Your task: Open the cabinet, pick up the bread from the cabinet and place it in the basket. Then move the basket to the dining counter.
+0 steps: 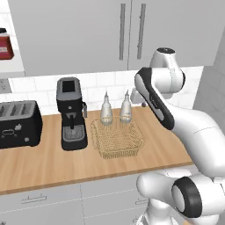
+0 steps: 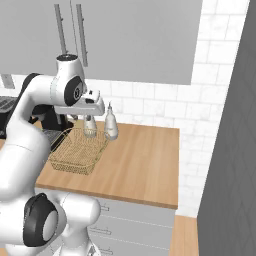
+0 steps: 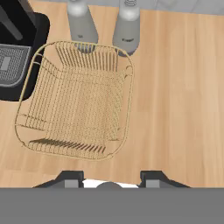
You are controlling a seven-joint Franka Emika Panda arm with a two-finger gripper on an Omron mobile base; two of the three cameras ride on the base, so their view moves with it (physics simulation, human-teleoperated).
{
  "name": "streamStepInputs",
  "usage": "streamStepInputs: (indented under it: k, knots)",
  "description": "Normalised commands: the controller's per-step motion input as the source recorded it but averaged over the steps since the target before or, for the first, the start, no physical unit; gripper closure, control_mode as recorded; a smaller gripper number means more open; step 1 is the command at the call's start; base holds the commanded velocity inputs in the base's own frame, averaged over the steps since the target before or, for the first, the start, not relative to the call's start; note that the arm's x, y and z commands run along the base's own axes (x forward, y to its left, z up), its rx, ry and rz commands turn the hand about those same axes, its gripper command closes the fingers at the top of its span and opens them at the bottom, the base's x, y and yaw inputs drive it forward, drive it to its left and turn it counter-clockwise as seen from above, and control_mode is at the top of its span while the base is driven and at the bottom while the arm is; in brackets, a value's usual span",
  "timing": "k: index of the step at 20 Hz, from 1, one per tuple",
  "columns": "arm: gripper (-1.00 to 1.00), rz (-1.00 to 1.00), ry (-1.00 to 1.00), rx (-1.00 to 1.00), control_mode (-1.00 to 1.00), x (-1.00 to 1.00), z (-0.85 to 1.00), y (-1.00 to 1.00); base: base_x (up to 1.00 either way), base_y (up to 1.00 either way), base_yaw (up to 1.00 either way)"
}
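Note:
The light grey wall cabinet [image 1: 66, 35] has both flat doors shut, and its two vertical bar handles [image 1: 122, 31] stand side by side; from the right it appears as cabinet [image 2: 135, 35]. The bread is hidden. An empty tan wire basket [image 1: 117, 139] sits on the wooden worktop, also seen as basket [image 2: 77, 150] and basket [image 3: 74, 100]. My gripper [image 3: 112, 180] hangs above the right part of the basket, pointing down. It is open, its fingertips [image 3: 72, 179] wide apart with nothing between them.
Two grey bottles [image 1: 106, 110] stand right behind the basket. A black coffee machine [image 1: 71, 114] is at its left, then a black toaster [image 1: 17, 123]. A red jar [image 1: 4, 44] sits on a high shelf. A tall grey panel [image 2: 230, 150] closes the right side.

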Motion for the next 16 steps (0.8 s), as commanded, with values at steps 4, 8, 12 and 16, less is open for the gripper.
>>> streamStepInputs:
  k: [4, 8, 12, 16]
  knots:
    - [-1.00, 0.00, -0.05, 0.00, -1.00, -0.27, -0.03, 0.00, 0.00, 0.00, 0.00]
    - [-1.00, 0.00, -0.37, 0.00, -1.00, -0.37, 0.38, 0.04, 0.00, 0.00, 0.00]
    - [-1.00, 0.00, -0.43, 0.00, -1.00, -0.02, 0.93, 0.18, 0.00, 0.00, 0.00]
    - [-1.00, 0.00, -0.36, 0.00, -1.00, 0.01, 1.00, 0.11, 0.00, 0.00, 0.00]
